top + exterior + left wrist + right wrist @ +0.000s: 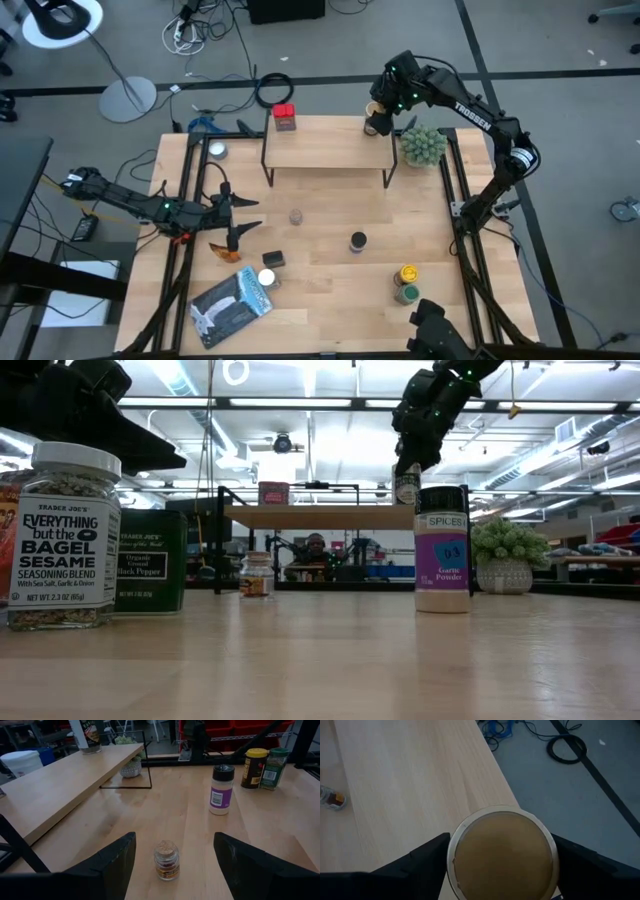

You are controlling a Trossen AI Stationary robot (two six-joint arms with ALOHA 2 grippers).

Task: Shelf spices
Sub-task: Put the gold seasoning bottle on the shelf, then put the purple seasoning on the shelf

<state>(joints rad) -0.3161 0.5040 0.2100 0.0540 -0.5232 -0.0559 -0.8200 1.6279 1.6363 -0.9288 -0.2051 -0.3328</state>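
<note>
The shelf (330, 145) stands at the table's far middle, with a red-lidded spice jar (285, 117) on its left end. My right gripper (378, 112) hovers over the shelf's far right corner, its fingers on either side of a tan-lidded jar (502, 855) that stands on the board (406, 482). My left gripper (240, 215) stays open and well above the table's left; a small cork-topped jar (166, 861) stands on the table just ahead of its fingers. A garlic powder bottle (358, 241) and a yellow-lidded jar (407, 273) stand further right. My right gripper comes at the tan-lidded jar from above, slanting down, with a finger (427, 857) close beside each side of the lid's rim (455, 845). Whether the fingers touch the lid I cannot tell. The jar stands upright with its base on the shelf.
A spiky green plant (423, 145) sits right of the shelf. A bagel seasoning jar (65, 535) and a black pepper tin (150, 560) stand near the front left beside a flat packet (232, 305). A green jar (406, 293) stands front right. A round white tin (216, 150) lies far left.
</note>
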